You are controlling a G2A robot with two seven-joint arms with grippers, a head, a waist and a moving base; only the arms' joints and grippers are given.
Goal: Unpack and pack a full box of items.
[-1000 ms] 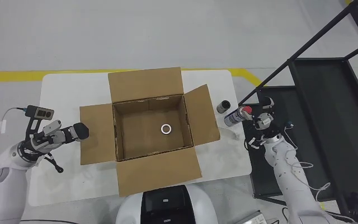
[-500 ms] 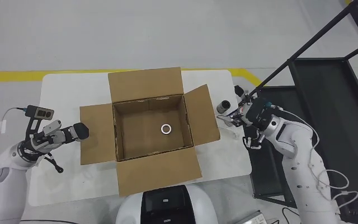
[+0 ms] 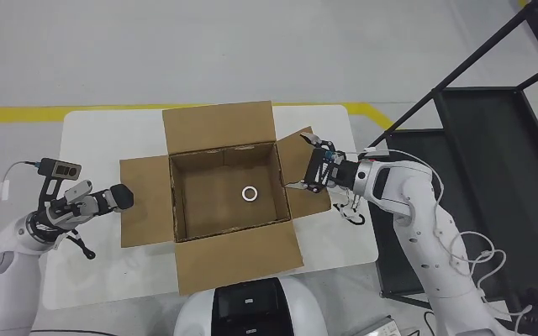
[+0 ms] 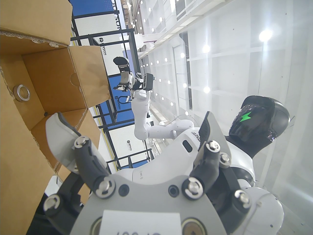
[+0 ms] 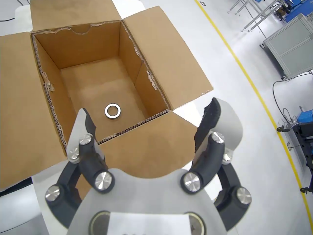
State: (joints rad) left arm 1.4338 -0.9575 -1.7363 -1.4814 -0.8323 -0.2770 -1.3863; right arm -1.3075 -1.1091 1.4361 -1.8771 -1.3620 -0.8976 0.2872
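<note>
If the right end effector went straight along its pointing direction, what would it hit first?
Most likely the far wall of the box, passing over the metal ring inside; depth is unclear.

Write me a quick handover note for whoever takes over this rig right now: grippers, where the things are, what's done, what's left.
Left gripper: open, empty, beside the box's left flap.
Right gripper: open, empty, above the box's right flap, pointed toward the inside.
Cardboard box: on the white table, all four flaps folded out.
Silver ring: lies flat on the box floor, the one item seen inside.
Done: box is open and seemingly almost unpacked.
Left: probably lift out the ring, then repack.
</note>
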